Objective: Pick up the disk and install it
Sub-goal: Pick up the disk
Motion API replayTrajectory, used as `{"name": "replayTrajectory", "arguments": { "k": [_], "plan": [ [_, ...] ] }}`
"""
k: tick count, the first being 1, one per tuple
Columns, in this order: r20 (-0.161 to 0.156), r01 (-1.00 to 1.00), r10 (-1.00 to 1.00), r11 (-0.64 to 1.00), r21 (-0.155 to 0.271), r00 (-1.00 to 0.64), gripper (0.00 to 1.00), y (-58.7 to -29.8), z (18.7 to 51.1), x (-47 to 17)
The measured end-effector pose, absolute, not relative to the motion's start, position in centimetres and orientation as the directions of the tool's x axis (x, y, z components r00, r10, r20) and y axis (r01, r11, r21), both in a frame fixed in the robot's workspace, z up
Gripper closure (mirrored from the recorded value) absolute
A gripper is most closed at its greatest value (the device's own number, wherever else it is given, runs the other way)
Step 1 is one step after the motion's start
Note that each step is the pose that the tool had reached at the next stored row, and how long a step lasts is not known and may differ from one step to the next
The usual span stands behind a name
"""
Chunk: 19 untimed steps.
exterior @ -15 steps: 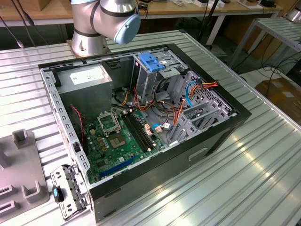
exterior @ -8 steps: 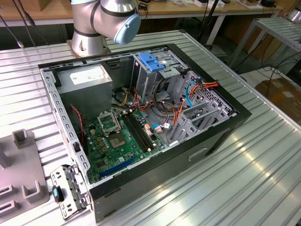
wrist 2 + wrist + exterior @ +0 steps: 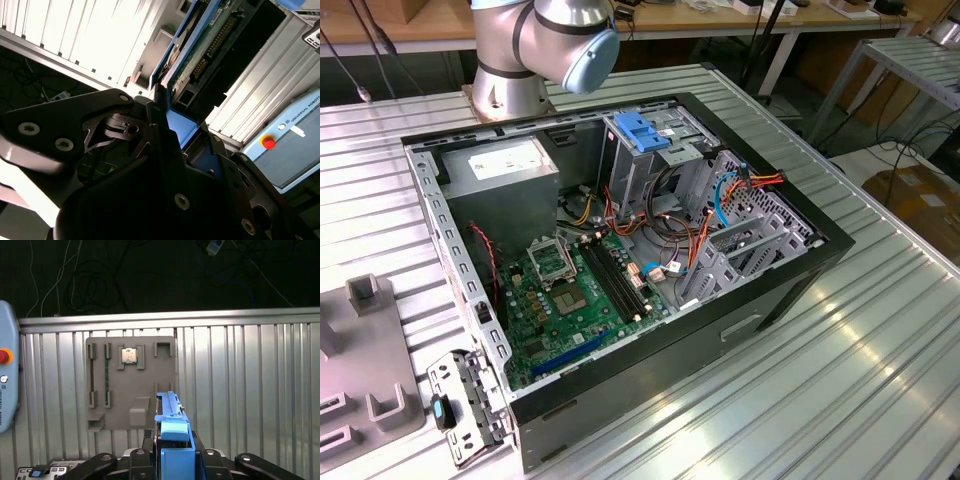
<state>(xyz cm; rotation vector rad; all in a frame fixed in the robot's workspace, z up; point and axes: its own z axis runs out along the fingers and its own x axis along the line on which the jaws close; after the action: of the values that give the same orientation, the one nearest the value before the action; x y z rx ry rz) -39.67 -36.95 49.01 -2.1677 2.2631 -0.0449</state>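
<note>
Rails of bright blue plastic framed the disk [image 3: 215, 45], a flat dark slab whose green circuit board and row of connector pins faced the camera in the second wrist view. In the first wrist view it showed edge-on as a narrow blue strip with a stepped end tab. The gripper [image 3: 173, 452] held it by one end, the black fingers [image 3: 161, 131] drawn narrow and clamped on the blue rail piece. The disk was therefore up off the ribbed metal table [image 3: 250, 390], not resting on it.

Beyond the disk a grey fixture plate [image 3: 131, 385] lay flat on the table, with a processor chip [image 3: 129, 356] seated in a square recess. A pale control pendant [image 3: 287, 135] with a red button [image 3: 268, 142] sat near the table's edge.

In the exterior view a black computer case [image 3: 650, 385] lay open on the table. Inside were a green motherboard [image 3: 570, 300], a grey power supply [image 3: 505, 175] and a tall metal drive cage [image 3: 630, 170] topped by a lighter-blue block [image 3: 642, 130]. Orange and blue cables [image 3: 720, 195] looped across the space just beside the cage. The arm's base [image 3: 535, 50] stood behind the case.
</note>
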Motion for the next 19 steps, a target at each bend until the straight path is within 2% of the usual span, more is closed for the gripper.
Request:
{"name": "replayTrajectory", "arguments": {
  "k": [19],
  "plan": [
    [0.014,-0.999,-0.999,0.043,-0.026,-0.043,0.63,-36.9,49.0,-38.2]
  ]
}}
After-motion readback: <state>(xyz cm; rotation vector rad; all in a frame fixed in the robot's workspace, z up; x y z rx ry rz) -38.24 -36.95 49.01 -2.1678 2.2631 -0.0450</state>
